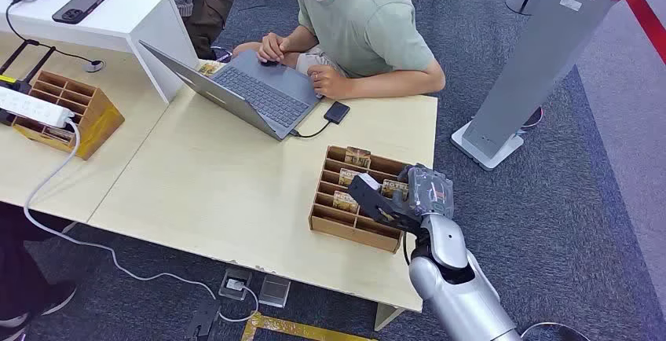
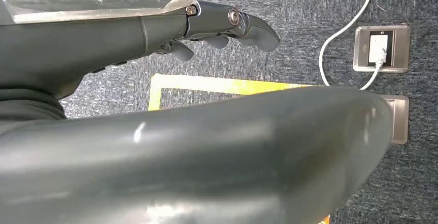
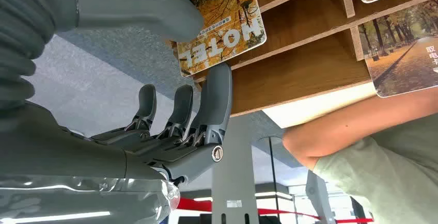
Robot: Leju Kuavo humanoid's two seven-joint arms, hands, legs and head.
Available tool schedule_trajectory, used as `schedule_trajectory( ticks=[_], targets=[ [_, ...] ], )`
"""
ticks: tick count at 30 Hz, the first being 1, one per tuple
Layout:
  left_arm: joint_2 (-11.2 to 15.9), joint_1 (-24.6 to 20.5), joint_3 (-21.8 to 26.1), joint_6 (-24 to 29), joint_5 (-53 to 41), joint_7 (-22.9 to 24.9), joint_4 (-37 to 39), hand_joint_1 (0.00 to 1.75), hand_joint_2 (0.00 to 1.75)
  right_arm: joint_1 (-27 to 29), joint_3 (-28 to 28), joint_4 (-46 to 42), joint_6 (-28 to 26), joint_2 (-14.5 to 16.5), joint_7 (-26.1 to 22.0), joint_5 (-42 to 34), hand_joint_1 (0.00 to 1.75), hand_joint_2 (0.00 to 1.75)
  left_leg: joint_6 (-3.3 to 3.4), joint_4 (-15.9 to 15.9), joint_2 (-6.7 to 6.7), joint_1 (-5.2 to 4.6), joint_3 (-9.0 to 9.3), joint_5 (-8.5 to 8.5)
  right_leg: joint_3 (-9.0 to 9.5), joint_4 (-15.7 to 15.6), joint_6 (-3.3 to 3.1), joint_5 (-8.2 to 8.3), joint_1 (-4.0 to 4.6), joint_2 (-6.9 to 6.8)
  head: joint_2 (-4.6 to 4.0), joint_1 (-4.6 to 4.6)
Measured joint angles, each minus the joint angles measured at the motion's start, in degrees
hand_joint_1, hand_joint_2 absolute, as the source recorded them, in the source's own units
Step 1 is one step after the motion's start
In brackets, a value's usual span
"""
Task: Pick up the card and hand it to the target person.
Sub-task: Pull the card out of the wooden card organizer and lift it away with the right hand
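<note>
A wooden card box point(image 1: 345, 227) with several compartments stands near the table's front right corner, with picture cards upright in it. My right hand point(image 1: 397, 199) reaches into it from the right. In the right wrist view the hand point(image 3: 170, 131) is open beside a HOTEL card point(image 3: 222, 22) with an autumn-tree picture; the card stands in its compartment of the box point(image 3: 304, 74). The person point(image 1: 365, 23) in a green shirt sits across the table, forearm point(image 3: 356, 126) resting on it. My left hand point(image 2: 222, 25) hangs over the floor, fingers apart, holding nothing.
An open laptop point(image 1: 259, 89) and a small black drive point(image 1: 336, 112) lie in front of the person. A second wooden box point(image 1: 78, 109) with a power strip point(image 1: 31, 107) sits at the far left. A grey stand point(image 1: 542, 50) rises on the right. A floor socket point(image 1: 236, 284) lies below the table edge.
</note>
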Motion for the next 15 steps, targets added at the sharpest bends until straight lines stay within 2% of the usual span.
schedule_trajectory(
  ticks=[15],
  targets=[
    [-0.03, -0.01, 0.0, 0.0, 0.0, 0.16, 0.0, 0.0, 0.0, -0.02, 1.54, 0.32, -0.41, 0.27, -0.33, 3.08, 0.97, 1.75, 0.0, 0.0, 0.0, 0.0, -0.02, 0.0, 0.0, 0.0, 0.0, 0.0, 0.0, 0.0, 0.0, 0.01]
  ],
)
